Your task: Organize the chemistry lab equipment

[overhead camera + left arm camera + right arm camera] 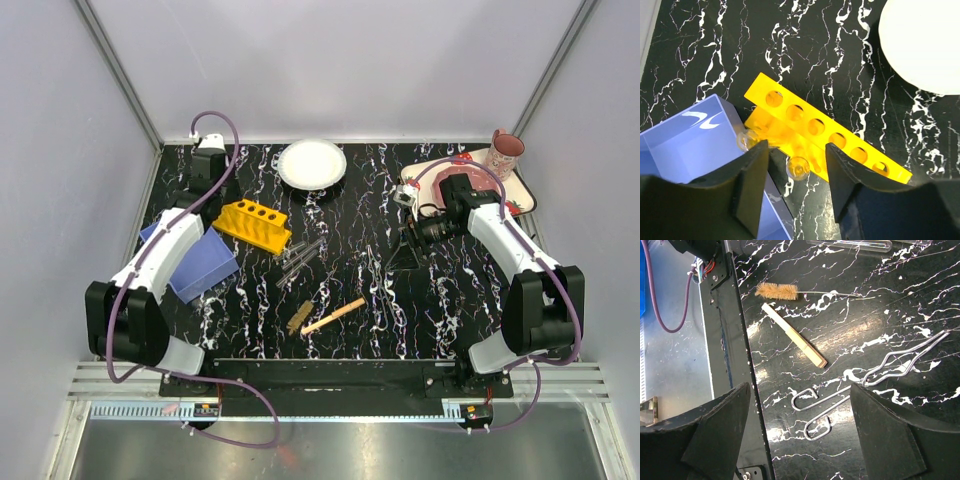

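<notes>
The yellow rack (252, 224) stands at the left centre; it also shows in the left wrist view (826, 135). My left gripper (212, 205) (796, 172) is open and empty at the rack's left end, by the blue bin. Two clear round shapes (799, 167) sit at the rack's near edge between the fingers. Clear tubes (300, 258), metal wire tongs (375, 280) (865, 377), a brown brush (299, 317) (776, 290) and a wooden stick (333, 316) (795, 342) lie mid-table. My right gripper (408, 250) (800, 440) is open and empty, to the right of the tongs' back end.
A blue bin (195, 255) (685, 145) sits left of the rack. A white plate (312, 163) (925, 45) is at the back centre. A strawberry-printed tray (520, 195) with a pink cup (505, 152) is at the back right. The table's front rail (735, 340) runs beside the stick.
</notes>
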### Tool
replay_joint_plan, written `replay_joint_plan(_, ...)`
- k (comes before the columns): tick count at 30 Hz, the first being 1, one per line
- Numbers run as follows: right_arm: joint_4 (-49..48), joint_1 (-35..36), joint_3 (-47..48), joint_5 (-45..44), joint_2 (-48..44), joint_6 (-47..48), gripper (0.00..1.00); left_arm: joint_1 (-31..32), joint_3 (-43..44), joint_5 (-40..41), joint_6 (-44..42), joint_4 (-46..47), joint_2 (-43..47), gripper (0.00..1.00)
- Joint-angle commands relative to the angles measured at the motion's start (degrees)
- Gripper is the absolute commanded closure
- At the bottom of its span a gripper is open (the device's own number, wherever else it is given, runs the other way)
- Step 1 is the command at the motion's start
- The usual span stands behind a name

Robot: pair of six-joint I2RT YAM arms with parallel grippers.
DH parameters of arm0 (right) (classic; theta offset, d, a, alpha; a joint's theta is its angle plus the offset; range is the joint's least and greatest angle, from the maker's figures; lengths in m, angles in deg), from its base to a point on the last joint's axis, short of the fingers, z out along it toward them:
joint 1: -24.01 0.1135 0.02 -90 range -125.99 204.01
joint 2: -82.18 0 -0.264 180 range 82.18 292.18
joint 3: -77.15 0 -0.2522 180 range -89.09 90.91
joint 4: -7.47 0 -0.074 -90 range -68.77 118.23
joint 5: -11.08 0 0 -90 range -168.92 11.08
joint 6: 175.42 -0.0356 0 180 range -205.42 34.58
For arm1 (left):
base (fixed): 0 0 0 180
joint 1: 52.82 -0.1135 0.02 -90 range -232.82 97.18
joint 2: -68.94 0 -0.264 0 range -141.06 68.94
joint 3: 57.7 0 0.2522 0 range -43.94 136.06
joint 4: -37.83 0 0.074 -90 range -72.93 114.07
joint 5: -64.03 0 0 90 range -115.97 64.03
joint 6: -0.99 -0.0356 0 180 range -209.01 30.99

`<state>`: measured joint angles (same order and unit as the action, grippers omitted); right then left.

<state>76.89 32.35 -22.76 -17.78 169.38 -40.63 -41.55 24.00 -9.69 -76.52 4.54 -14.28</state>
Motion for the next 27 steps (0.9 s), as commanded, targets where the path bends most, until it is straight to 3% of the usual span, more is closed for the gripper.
replay_joint_plan(1,0.59,-0.52,2.32,1.70,-0.45,1.35,0.14,-0.37,4.39,-1.07,1.31,-1.56,5.25,0.43)
replay_joint_plan(5,0.50,-0.52,2.32,1.35,-0.80,1.70,0.14,-0.46,4.66,-2.73,1.05,-4.54,11.22,0.15)
replay_joint_plan(8,0.42,-0.69,2.23,1.17,-1.33,1.87,0.14,-0.63,2.99,-5.18,0.96,-6.48,14.65,0.02)
replay_joint_plan(13,0.33,-1.48,2.14,1.08,-2.30,1.96,0.14,-1.07,-1.23,-12.57,0.69,-10.87,22.39,0.01)
replay_joint_plan(17,0.24,-1.83,1.97,0.30,-3.35,2.49,0.13,-0.98,-7.01,-26.51,2.01,-13.25,27.14,0.01)
replay_joint_plan(21,-0.63,-1.83,0.74,-0.67,-6.06,2.58,0.13,0.41,-10.54,-34.28,4.64,-15.71,27.94,0.03)
replay_joint_plan(27,-3.44,-1.84,-3.47,-0.85,-10.11,2.75,0.07,13.49,-12.57,-24.29,5.88,-16.59,23.03,0.06)
